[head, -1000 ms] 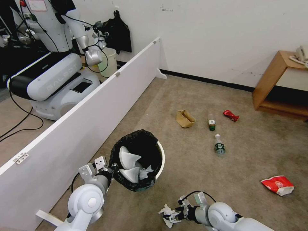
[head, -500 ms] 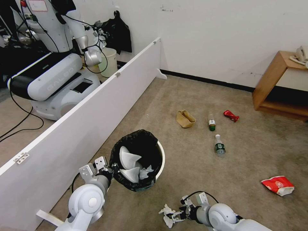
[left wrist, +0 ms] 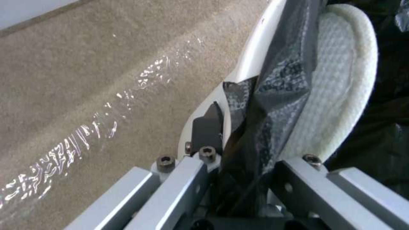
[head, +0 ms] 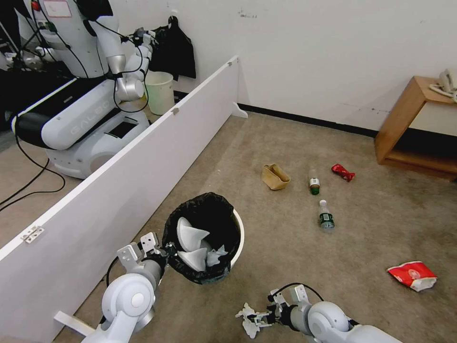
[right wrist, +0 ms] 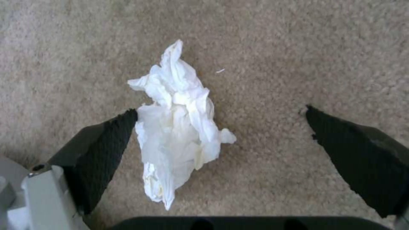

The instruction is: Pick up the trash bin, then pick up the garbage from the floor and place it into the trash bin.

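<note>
Galbot G1, both arms as seen from the head and wrist cameras.

Each arm ends in a rounded, glossy white joint housing; the left arm (head: 124, 299) bears a round pale disc on its side, and the right arm (head: 328, 320) is smooth and bulbous. Black cables loop from each housing toward the wrist. The left gripper (head: 164, 251) carries silver-grey bracket plates with small holes. In the left wrist view, square aluminium bars are fastened by dark hex-socket screws. The right gripper (right wrist: 221, 127) has black, textured, wedge-shaped fingertips (right wrist: 106, 143) on pale grey metal mounts with one small screw.
</note>
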